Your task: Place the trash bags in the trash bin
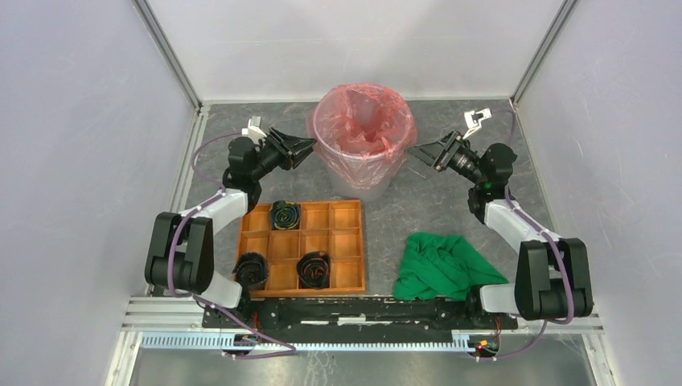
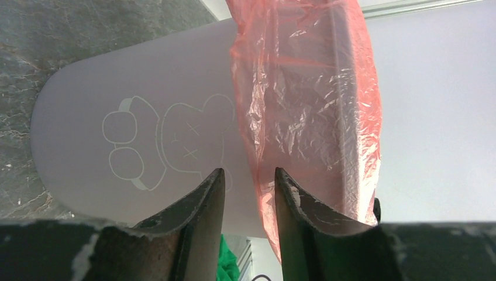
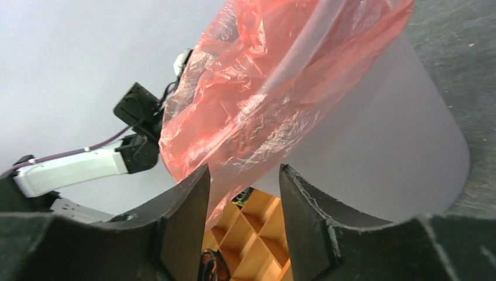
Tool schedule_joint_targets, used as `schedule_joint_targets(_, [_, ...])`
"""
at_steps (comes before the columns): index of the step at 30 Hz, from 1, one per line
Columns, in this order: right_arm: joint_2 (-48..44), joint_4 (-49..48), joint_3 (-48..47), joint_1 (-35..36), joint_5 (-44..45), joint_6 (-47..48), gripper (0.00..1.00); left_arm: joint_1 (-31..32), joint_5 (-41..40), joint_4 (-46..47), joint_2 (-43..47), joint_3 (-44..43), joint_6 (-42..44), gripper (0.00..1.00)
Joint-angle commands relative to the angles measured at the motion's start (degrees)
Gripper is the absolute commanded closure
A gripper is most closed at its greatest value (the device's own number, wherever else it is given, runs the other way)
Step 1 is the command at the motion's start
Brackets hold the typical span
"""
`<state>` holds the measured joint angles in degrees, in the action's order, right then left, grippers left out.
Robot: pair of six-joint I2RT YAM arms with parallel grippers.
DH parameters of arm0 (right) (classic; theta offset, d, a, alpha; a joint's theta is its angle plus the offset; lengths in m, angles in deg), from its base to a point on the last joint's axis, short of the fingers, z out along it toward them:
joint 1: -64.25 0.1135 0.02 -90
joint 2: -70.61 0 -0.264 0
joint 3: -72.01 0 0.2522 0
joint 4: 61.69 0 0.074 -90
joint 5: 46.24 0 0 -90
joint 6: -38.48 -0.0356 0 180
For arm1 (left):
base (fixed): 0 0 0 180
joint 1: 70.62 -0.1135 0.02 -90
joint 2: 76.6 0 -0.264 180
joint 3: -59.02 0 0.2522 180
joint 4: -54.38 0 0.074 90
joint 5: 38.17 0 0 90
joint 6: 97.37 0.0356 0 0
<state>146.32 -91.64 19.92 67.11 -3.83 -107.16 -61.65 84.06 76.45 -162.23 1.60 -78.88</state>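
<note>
The light grey trash bin (image 1: 363,178) stands at the back middle of the table. The red trash bag (image 1: 363,121) lines it, its film draped over the rim and partway down the outside. My left gripper (image 1: 310,145) is open and empty, just left of the bin. In the left wrist view the bin wall (image 2: 146,105) and the bag's hanging edge (image 2: 304,99) fill the space in front of the fingers (image 2: 207,199). My right gripper (image 1: 413,149) is open and empty, just right of the bin. The right wrist view shows the bag (image 3: 257,88) over the bin wall (image 3: 386,140).
An orange wooden compartment tray (image 1: 342,241) with three dark rolled items lies in front of the bin. A green cloth (image 1: 442,265) lies at the front right. White enclosure walls stand on three sides.
</note>
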Motion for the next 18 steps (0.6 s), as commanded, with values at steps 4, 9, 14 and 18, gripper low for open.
schedule_joint_targets(4, [3.50,-15.66,1.34,1.69,-1.07,-5.05,0.67,0.38,2.55,9.31,-3.13,0.38,-5.49,0.60])
schedule_joint_targets(9, [6.87,-20.62,2.75,2.83,-0.50,-6.81,0.99,1.04,3.04,10.08,-4.75,-0.11,-5.31,0.70])
schedule_joint_targets(14, [7.50,-16.17,4.03,3.24,1.39,-2.22,1.00,1.11,1.63,8.27,-4.60,0.36,-3.28,0.88])
schedule_joint_targets(18, [6.65,-5.99,5.56,3.63,4.87,6.60,1.00,1.52,-0.24,1.28,-5.14,-0.72,0.84,0.98])
